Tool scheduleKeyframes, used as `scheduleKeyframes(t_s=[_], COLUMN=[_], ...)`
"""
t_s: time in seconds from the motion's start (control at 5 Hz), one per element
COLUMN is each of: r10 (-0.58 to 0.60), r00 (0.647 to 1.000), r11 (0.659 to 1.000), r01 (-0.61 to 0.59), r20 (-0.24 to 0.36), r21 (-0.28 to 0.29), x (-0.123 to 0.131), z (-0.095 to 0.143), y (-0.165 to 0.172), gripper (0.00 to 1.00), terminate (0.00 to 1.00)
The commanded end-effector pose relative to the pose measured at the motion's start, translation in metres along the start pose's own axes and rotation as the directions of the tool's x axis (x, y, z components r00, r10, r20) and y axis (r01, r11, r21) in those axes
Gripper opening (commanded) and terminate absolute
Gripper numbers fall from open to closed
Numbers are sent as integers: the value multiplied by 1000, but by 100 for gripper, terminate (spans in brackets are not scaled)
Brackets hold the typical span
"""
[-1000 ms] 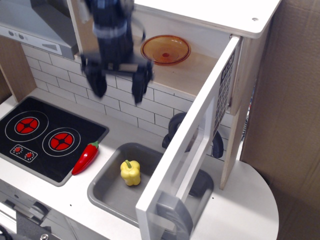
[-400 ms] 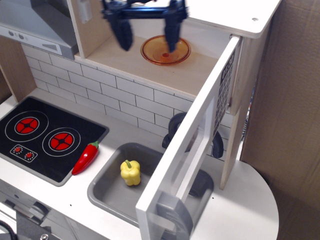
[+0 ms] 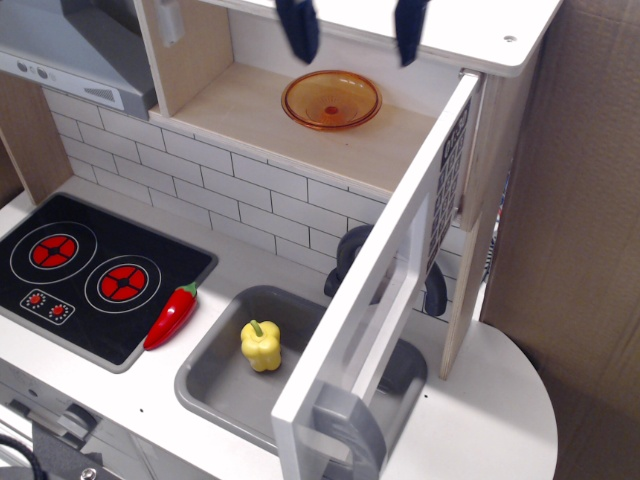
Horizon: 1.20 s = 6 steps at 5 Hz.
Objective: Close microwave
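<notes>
The microwave is a wooden box above the tiled wall. Its white door stands swung wide open toward me, hinged at the right, with a grey handle at its near end. An orange bowl sits inside on the floor of the box. My gripper is at the top edge of the view, above the bowl; only its two dark blue fingertips show, spread wide apart and empty. It is well clear of the door.
A grey sink holds a yellow pepper. A red chilli lies beside the black stove. A grey range hood is at upper left. A black tap stands behind the door. Brown cardboard wall at right.
The gripper has risen and moved right, from in front of the microwave's left part to above the bowl, now mostly out of view. Door, bowl and vegetables have not moved.
</notes>
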State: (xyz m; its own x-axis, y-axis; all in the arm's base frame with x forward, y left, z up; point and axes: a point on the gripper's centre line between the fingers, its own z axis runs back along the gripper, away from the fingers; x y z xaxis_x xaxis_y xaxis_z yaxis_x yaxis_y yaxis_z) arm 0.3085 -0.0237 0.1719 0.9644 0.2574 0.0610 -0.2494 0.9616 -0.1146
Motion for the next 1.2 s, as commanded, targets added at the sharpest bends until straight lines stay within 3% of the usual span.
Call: scheduleKeyframes(t_s=[0.0,0.4,0.6,1.0], r10=[-33,-46,-55,-58], r00=[999,998,996,996], r11=[999,999,998,994], r01=[32,46,52,52], r20=[40,48,70,62], r21=[24,11,43,95], x=[1,-1,-6,-9], z=[-12,-20,-26,-33], y=[-20,-32,-27,16], gripper=[100,100,100,100], terminate=[0,0,0,0])
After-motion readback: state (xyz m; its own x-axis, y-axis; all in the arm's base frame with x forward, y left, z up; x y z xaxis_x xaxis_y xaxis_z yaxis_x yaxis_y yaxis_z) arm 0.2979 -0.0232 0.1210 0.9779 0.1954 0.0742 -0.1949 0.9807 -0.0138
